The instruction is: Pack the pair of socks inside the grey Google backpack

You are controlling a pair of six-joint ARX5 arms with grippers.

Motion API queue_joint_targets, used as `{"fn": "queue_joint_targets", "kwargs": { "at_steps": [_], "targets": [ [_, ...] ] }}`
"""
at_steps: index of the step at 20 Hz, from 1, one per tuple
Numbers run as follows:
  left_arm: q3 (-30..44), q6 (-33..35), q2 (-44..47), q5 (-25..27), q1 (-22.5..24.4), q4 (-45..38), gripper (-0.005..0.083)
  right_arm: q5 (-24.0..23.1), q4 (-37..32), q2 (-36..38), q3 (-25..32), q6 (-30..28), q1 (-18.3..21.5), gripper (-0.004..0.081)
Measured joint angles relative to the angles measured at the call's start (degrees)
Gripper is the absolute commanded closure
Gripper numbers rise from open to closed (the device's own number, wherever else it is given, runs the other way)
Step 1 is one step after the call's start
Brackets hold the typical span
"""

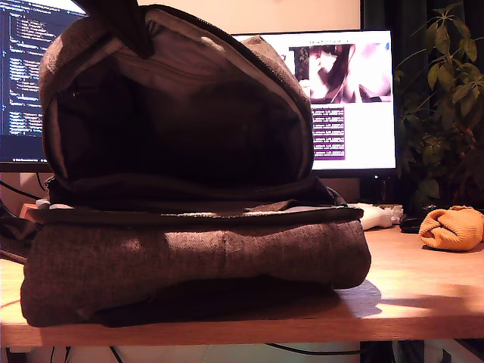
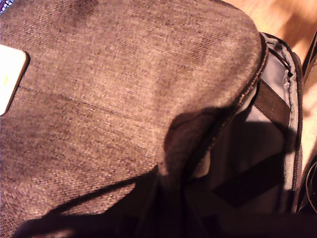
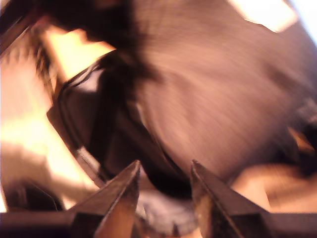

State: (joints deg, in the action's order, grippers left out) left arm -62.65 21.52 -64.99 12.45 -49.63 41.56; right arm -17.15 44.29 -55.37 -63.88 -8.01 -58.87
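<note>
The backpack (image 1: pixel 189 249) lay on the tabletop (image 1: pixel 423 291) with its flap lifted by an arm, the main pocket gaping. My first gripper's jaws were hidden under the flap, so I cannot tell their state. My second gripper (image 3: pixel 163 191) hung parted and empty above the bag. The socks (image 1: pixel 454 228), one bundle, sat unpacked near the tabletop's edge at the exterior view's right. One backpack, nothing inside yet.

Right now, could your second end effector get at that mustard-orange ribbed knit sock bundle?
Probably yes. The mustard-orange knit sock bundle lies uncovered on the wooden desk, apart from the grey woven backpack, and my second end effector is open and empty. It faces the backpack, though, so it must swing over.
</note>
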Motion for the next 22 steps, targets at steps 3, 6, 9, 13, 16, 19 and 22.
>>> {"fn": "queue_joint_targets", "kwargs": {
  "at_steps": [3,6,9,13,16,19,22],
  "targets": [
    [0.00,0.00,0.00,0.00,0.02,0.00,0.0797,-8.55,7.50,8.44,-0.04,9.60,3.34,0.0720],
    [0.00,-0.02,0.00,0.00,0.02,0.00,0.0797,-13.55,10.40,12.55,-0.07,13.97,7.78,0.0783],
    [0.00,0.00,0.00,0.00,0.02,-0.11,0.0797,-16.46,11.74,13.64,-0.09,15.41,11.28,0.0783],
    [0.00,-0.02,0.00,-0.02,0.02,-0.42,0.0797,-18.64,12.90,13.31,-0.09,15.69,18.34,0.0783],
    [0.00,-0.02,0.00,-0.07,0.02,-1.40,0.0797,-17.55,11.45,11.69,-0.09,14.34,24.72,0.0783],
    [0.00,0.00,0.00,-0.26,0.13,-1.75,0.0797,-11.76,9.22,6.88,-0.13,9.18,31.74,0.0783],
    [0.02,0.00,0.00,-0.46,0.15,-1.75,0.0797,-2.67,5.46,-0.39,-0.15,8.90,39.01,0.0783]
  ]
}}
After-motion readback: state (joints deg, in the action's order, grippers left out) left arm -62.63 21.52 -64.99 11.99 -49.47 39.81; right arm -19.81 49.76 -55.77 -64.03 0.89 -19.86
